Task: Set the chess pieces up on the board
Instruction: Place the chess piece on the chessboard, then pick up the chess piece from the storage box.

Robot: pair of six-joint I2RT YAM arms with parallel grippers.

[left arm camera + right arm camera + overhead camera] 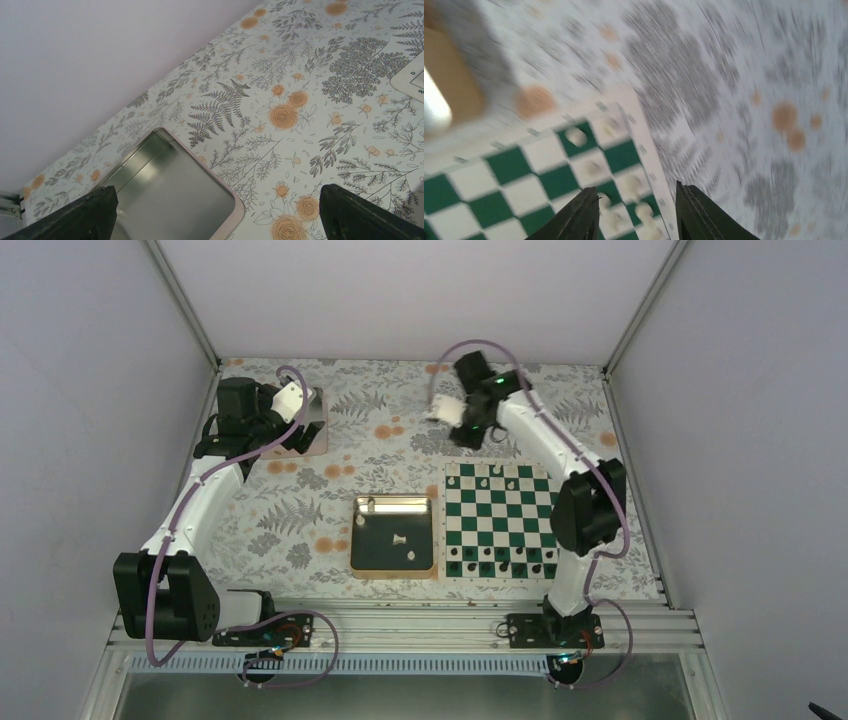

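The green and white board [500, 522] lies right of centre. A few tiny white chess pieces [495, 471] stand in its far rows, and black pieces fill its near row. Four white pieces [399, 538] lie in the gold-rimmed tray [356, 536] left of the board. My right gripper [467, 432] hovers past the board's far left corner. In the blurred right wrist view it [636, 189] is open and empty above the board's [539, 182] edge rows, where white pieces [575, 136] stand. My left gripper [296, 430] is far left, open and empty [217, 192].
A shallow silver tin [170, 200] with a pinkish rim lies under my left gripper at the far left [318, 420]. A flowered cloth [300, 510] covers the table. Grey walls close the back and sides. The board's corner [412, 80] shows in the left wrist view.
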